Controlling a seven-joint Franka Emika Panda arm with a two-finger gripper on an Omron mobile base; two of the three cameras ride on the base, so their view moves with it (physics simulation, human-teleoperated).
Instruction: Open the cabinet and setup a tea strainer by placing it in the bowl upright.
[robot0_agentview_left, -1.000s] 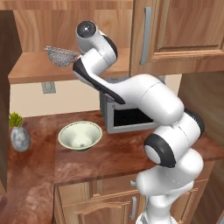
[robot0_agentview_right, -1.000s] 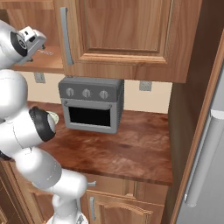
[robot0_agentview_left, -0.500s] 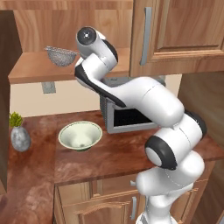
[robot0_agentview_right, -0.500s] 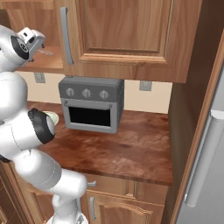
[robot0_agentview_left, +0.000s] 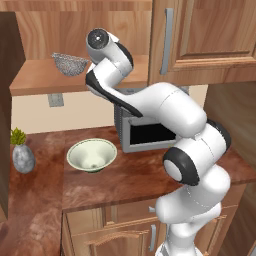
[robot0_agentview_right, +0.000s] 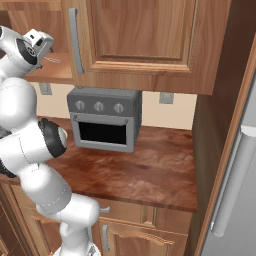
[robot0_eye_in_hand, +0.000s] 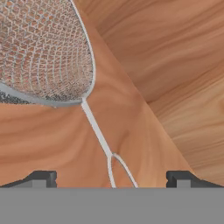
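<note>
Hand view: tea strainer (robot0_eye_in_hand: 43, 48) handle between wide-apart gripper (robot0_eye_in_hand: 111, 177) fingertips.

I see the strainer (robot0_agentview_left: 70, 64) on the open cabinet (robot0_agentview_left: 60, 80) shelf, my arm reaching beside it, bowl (robot0_agentview_left: 92, 155) below.

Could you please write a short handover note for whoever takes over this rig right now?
Gripper: open, holding nothing, up at the shelf, with the tea strainer's wire handle lying between its fingertips.
Cabinet: already open.
Tea strainer: upright on the cabinet shelf.
Bowl: on the counter below, left of the toaster oven, nothing in it.
Done: door opened, hand lined up on the handle.
Left: close on the handle, lift the strainer out, set it upright in the bowl.
</note>
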